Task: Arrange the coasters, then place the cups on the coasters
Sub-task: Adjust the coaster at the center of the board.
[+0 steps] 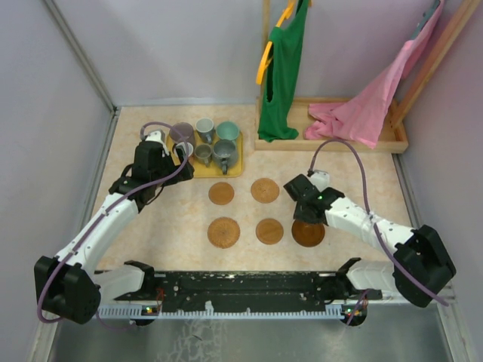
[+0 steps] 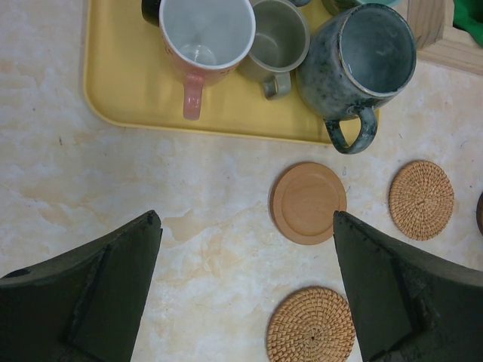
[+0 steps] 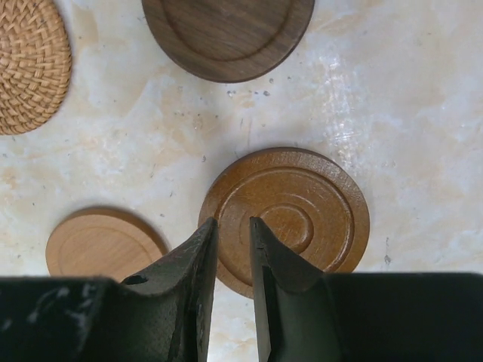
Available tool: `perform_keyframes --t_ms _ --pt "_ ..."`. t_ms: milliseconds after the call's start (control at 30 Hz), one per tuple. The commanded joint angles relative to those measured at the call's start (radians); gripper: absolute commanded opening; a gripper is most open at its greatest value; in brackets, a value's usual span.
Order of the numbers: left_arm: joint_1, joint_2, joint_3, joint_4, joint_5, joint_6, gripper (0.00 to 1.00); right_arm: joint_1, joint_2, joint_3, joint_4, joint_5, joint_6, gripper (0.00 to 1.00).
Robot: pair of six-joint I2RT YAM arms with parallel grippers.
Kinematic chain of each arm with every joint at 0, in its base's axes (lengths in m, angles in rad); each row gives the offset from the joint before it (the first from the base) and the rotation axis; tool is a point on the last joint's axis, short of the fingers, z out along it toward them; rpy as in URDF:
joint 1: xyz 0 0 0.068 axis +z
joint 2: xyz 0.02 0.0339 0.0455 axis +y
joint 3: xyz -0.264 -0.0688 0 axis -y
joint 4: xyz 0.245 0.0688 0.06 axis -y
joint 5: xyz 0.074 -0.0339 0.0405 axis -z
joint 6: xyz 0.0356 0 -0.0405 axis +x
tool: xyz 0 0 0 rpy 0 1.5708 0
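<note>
The right end effector (image 3: 232, 226) has its fingers drawn narrow, with only a slit between them. The tips are down at the left rim of the brown coaster (image 3: 302, 211), which lies mid-frame in the right wrist view. Whether the tips press on that rim or hover just above it I cannot tell, but the disc looks flat on the table (image 3: 407, 90) and not clamped. Around it sit the dark coaster (image 3: 226, 34) at the top of the frame, a woven coaster (image 3: 30, 64) at upper left and a pale coaster (image 3: 98, 245) at lower left, all apart from one another. In the top view five coasters show in two rows at centre frame and the end effector is at the lower right slot, so the step in hand is likely settling this last disc there. To do it well, nudge it by the rim only, in small moves, until it lines up with the lower row and with the dark one, with the same gap as its neighbours. Then lift straight off so nothing drags. The left end effector (image 2: 246, 219) is spread wide and empty over bare table. The cups (image 2: 362, 64) are crowded on the tray (image 2: 128, 98) at the top of its frame, near for the next step.
</note>
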Motion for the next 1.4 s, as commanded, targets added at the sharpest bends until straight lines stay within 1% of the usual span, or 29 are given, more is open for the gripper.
perform_keyframes --t_ms 0,367,767,1167,1367 --pt "0.005 -0.010 -0.003 0.020 0.004 0.004 1.00 0.029 0.004 0.038 0.018 -0.023 -0.026 0.25" --pt "0.005 -0.032 -0.022 -0.002 -0.002 0.005 1.00 0.197 0.173 0.122 0.139 -0.041 -0.056 0.24" --pt "0.006 -0.050 -0.029 -0.016 -0.010 0.008 1.00 0.291 0.315 0.176 0.219 -0.091 -0.088 0.24" --pt "0.005 -0.048 -0.029 -0.014 -0.009 0.007 1.00 0.358 0.377 0.195 0.235 -0.108 -0.077 0.24" --pt "0.005 -0.053 -0.031 -0.017 -0.012 0.009 1.00 0.368 0.393 0.203 0.238 -0.114 -0.074 0.24"
